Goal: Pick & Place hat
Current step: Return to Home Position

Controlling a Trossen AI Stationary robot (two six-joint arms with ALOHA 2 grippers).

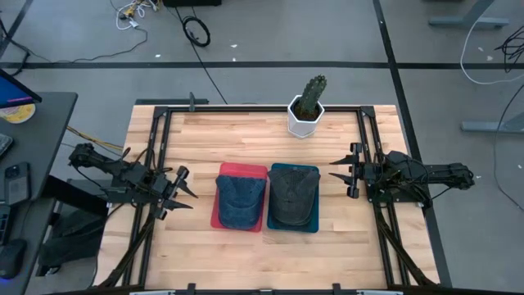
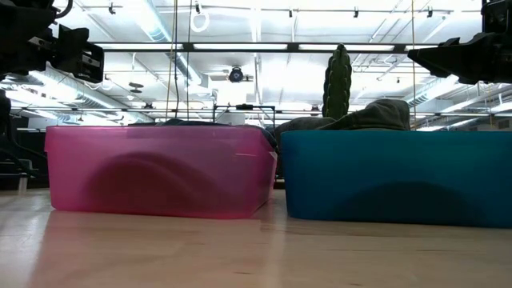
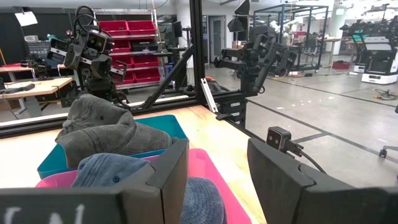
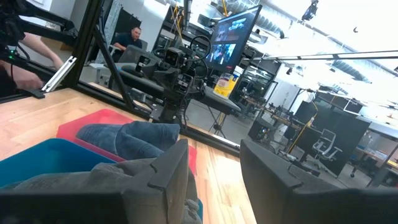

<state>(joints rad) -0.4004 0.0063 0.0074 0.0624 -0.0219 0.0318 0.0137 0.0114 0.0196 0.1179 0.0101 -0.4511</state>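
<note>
Since the blue cap (image 1: 240, 201) lay in the pink bin (image 1: 242, 168) & the dark cap (image 1: 293, 200) in the blue bin (image 1: 295, 168), the go-home step looked nearly done. Left gripper (image 1: 188, 189) sat at 9 o'clock of the bins, right gripper (image 1: 336, 170) at 3 o'clock, both part open & empty. Next move, I think: just park the arms, no grab

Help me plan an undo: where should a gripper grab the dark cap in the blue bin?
Probably pinch the crown of the dark cap from above: it bulges over the rim of the blue bin, whose walls block sideways approaches.
</note>
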